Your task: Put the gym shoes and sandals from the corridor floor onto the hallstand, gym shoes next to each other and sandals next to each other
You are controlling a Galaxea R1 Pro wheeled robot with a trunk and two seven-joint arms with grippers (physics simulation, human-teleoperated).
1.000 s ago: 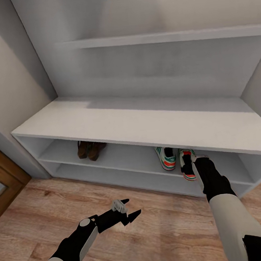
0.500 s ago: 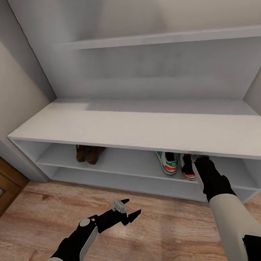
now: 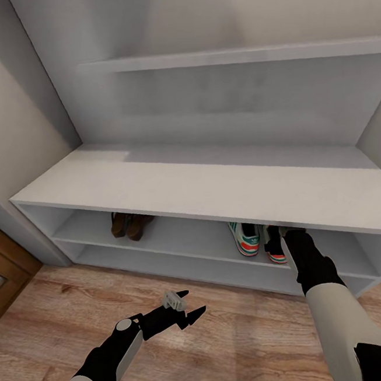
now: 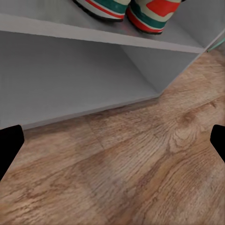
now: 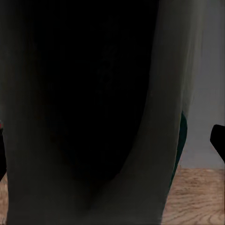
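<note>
White sneakers: two sneakers (image 3: 245, 237) sit side by side on the upper open shelf of the shoe rack (image 3: 213, 182), heels toward the robot. The right-hand one (image 3: 274, 246) is directly at the right gripper's tip; the other is just to the left of it.
Right gripper: the right gripper (image 3: 289, 236) reaches under the bench top to the right-hand sneaker. Its fingertips are hidden, and its wrist camera is blocked by a dark close surface with a green edge, so I cannot tell whether it grips or has let go.
Left gripper: the left gripper (image 3: 188, 308) hovers over the floor (image 3: 241, 337) in front of the rack, fingers spread and holding nothing. Ahead of it are the rack's lower front and, above that, the sneaker soles (image 4: 126, 9).
Brown sandals: the sandals (image 3: 129, 223) lie together on the same shelf, well to the left of the right gripper and beyond the left one.
Progress: both pairs appear to be on the rack, each pair together, with no shoe visible on the floor. By my reading, what is left is freeing the right gripper from the last sneaker and drawing it out without dragging the shoe.
</note>
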